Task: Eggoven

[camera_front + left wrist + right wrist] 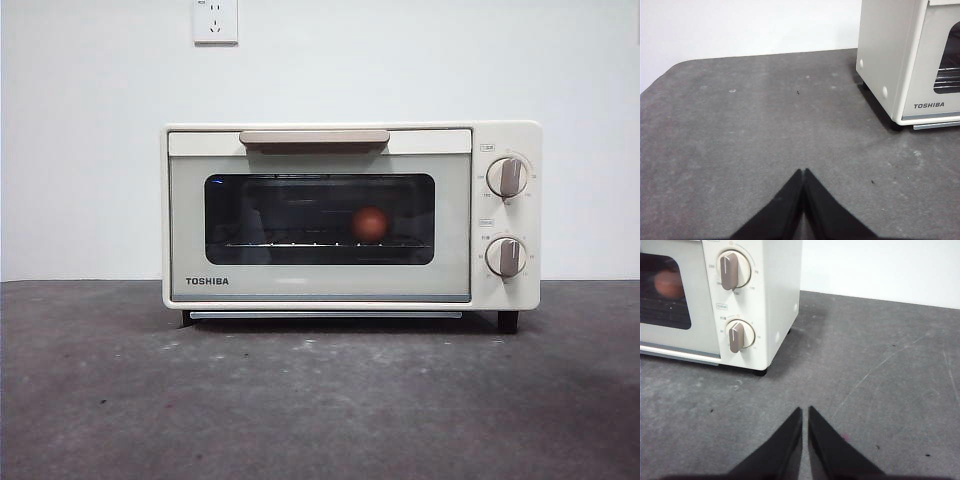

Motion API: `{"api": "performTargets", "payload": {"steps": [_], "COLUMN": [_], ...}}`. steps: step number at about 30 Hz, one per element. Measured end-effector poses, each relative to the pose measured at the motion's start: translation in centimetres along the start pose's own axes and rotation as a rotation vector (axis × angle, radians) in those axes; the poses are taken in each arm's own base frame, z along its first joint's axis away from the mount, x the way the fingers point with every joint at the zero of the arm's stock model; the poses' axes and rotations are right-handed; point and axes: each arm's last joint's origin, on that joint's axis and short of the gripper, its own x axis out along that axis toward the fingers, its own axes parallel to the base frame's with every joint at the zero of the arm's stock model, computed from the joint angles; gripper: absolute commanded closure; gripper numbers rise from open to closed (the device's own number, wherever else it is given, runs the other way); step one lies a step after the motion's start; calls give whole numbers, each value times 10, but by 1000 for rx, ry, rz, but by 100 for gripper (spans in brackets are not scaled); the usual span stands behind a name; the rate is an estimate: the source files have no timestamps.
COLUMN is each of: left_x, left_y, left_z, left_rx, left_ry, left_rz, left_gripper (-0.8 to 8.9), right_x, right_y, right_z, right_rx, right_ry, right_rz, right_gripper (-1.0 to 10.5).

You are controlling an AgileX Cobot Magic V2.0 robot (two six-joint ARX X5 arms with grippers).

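The cream TOSHIBA toaster oven [350,215] stands on the dark table with its door closed. Through its dark glass window the reddish-brown egg [370,223] rests on the wire rack, right of the middle. In the right wrist view the egg [668,284] shows behind the glass, beside the oven's [775,295] two knobs. My left gripper [804,172] is shut and empty, hovering over bare table off the oven's [890,55] left side. My right gripper [805,410] is shut and empty over the table off the oven's right side. Neither arm shows in the front view.
A grey table top [320,400] spreads in front of the oven. A white wall with a socket [215,20] stands behind. The table's rounded corner [670,70] lies to the far left.
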Motion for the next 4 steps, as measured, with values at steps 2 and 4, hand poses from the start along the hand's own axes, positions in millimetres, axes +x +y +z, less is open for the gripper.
{"api": "performTargets", "payload": {"steps": [2,4], "left_x": [0,0], "left_y": [0,0], "left_z": [0,0], "left_rx": [0,0], "left_ry": [0,0], "left_rz": [0,0], "left_gripper": [806,806], "right_x": [0,0], "right_y": [0,0], "right_z": [0,0], "right_rx": [0,0], "right_ry": [0,0], "right_rz": [0,0], "right_gripper": [942,942]}}
